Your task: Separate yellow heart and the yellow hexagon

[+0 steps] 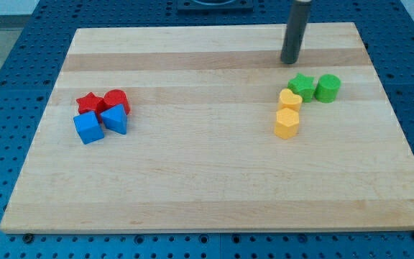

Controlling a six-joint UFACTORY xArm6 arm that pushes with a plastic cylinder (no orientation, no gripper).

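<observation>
The yellow heart [290, 99] and the yellow hexagon [287, 123] lie touching each other at the view's right, the heart just above the hexagon. A green star [302, 86] touches the heart's upper right, and a green cylinder [328, 88] sits right of the star. My tip [289, 61] is at the lower end of the dark rod, near the board's top edge, a short way above the green star and the yellow heart, touching no block.
At the view's left a cluster holds a red star [88, 103], a red block [116, 101], a blue cube [88, 127] and a blue triangular block [115, 119]. The wooden board [207, 173] lies on a blue perforated table.
</observation>
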